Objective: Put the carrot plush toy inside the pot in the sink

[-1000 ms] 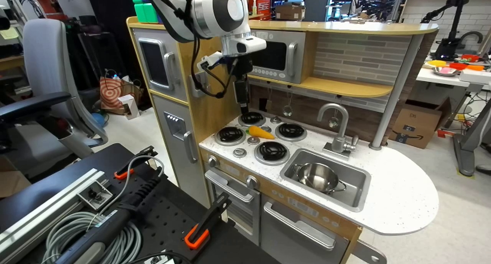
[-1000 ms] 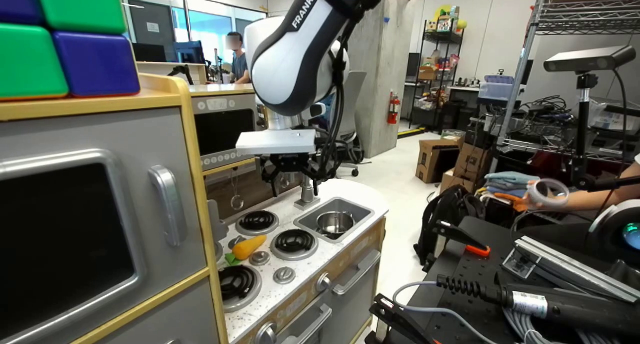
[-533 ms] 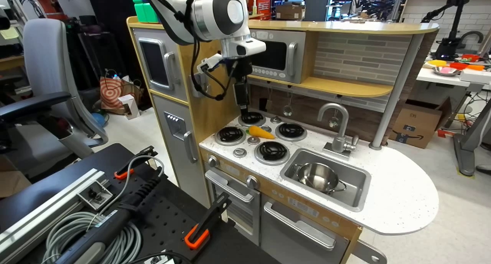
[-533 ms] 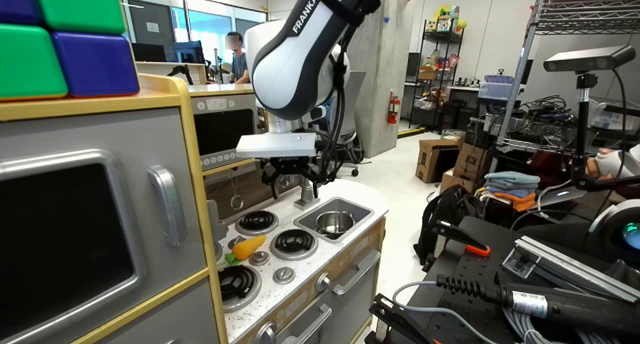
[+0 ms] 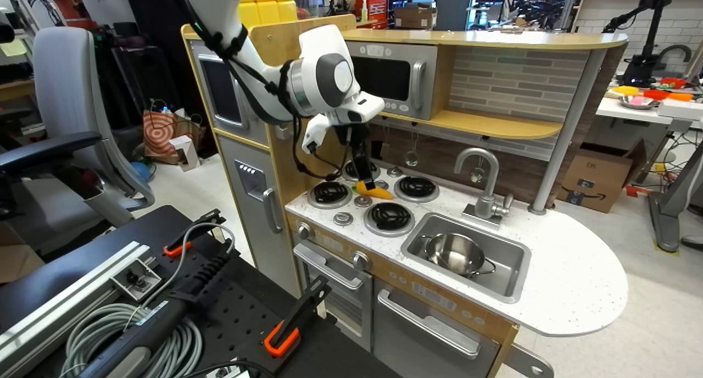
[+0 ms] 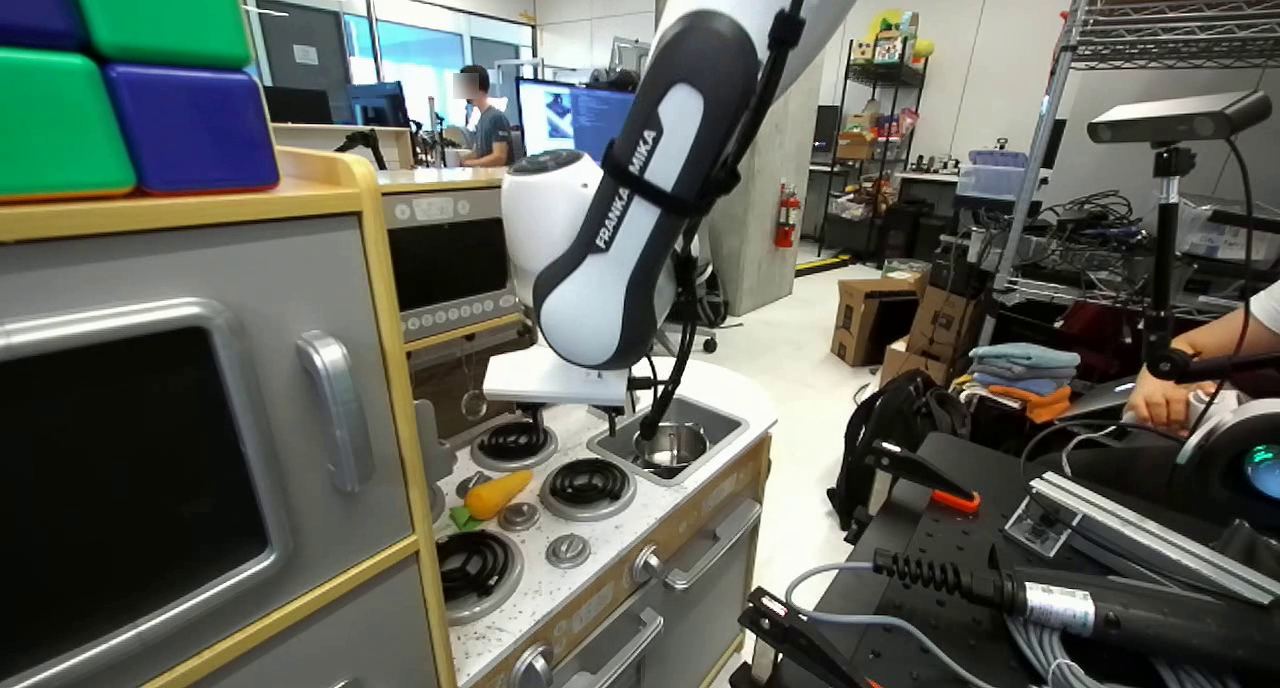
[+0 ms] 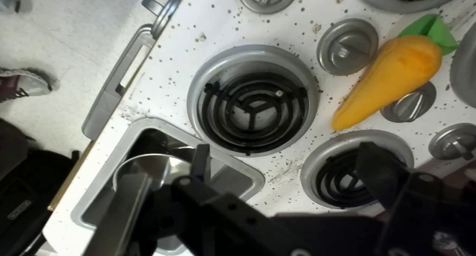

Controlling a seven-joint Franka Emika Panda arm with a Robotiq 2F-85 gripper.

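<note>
The orange-yellow carrot plush toy with its green leafy end lies among the burners and knobs in both exterior views. In the wrist view the carrot lies at the upper right, outside the jaws. My gripper is open and empty, its fingers wide apart above the counter between the sink and a back burner. In an exterior view the gripper overlaps part of the carrot. The silver pot sits in the sink; in the wrist view a finger partly hides the pot.
Black coil burners and grey knobs surround the carrot. A curved faucet rises behind the sink. The toy microwave, a shelf and a tall cabinet stand close to the arm.
The arm has lowered. In an exterior view the gripper has moved down and to the right, from over the back burner to in front of the carrot. The carrot and pot have not moved.
</note>
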